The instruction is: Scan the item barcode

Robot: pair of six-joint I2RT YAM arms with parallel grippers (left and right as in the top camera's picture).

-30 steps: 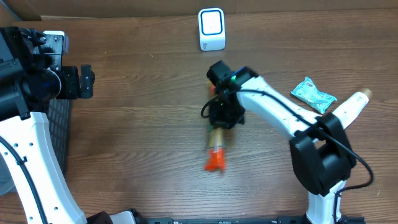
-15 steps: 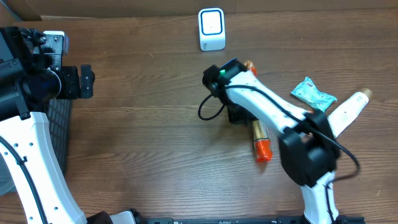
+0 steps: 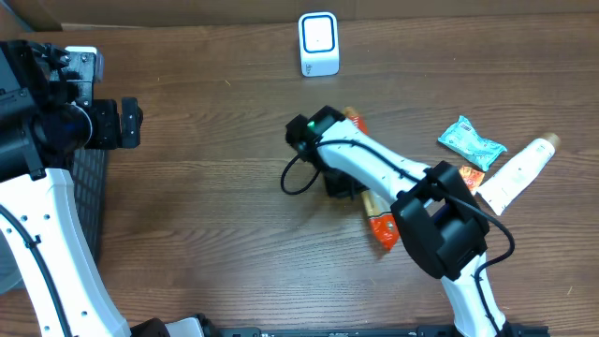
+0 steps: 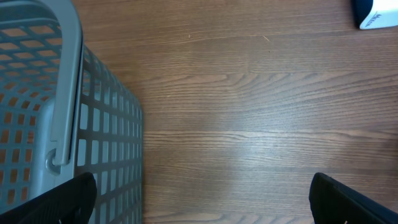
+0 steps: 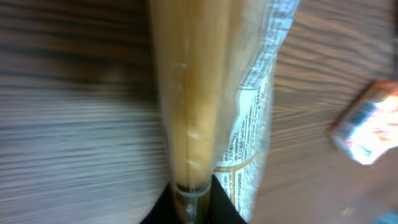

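Note:
The item is a long clear pack of pale yellow sticks with an orange-red end (image 3: pixel 381 227), lying slanted under my right arm in the overhead view. My right gripper (image 3: pixel 342 183) is shut on the pack near its middle. The right wrist view is blurred: the pack (image 5: pixel 186 93) runs up from between the dark fingers, and its printed label (image 5: pixel 249 124) faces right. The white and blue scanner (image 3: pixel 319 43) stands at the table's far edge, apart from the pack. My left gripper (image 4: pixel 202 202) hangs open and holds nothing, beside the grey basket (image 4: pixel 62 124).
A teal packet (image 3: pixel 472 142), a white tube (image 3: pixel 519 173) and a small orange packet (image 3: pixel 471 176) lie at the right. The basket's edge (image 3: pixel 89 197) shows at the far left under the left arm. The scanner's corner (image 4: pixel 376 12) shows in the left wrist view.
My right arm has swung the pack round: its orange end went from lower left to lower right, and the wrist moved left and nearer. The left arm has not moved.

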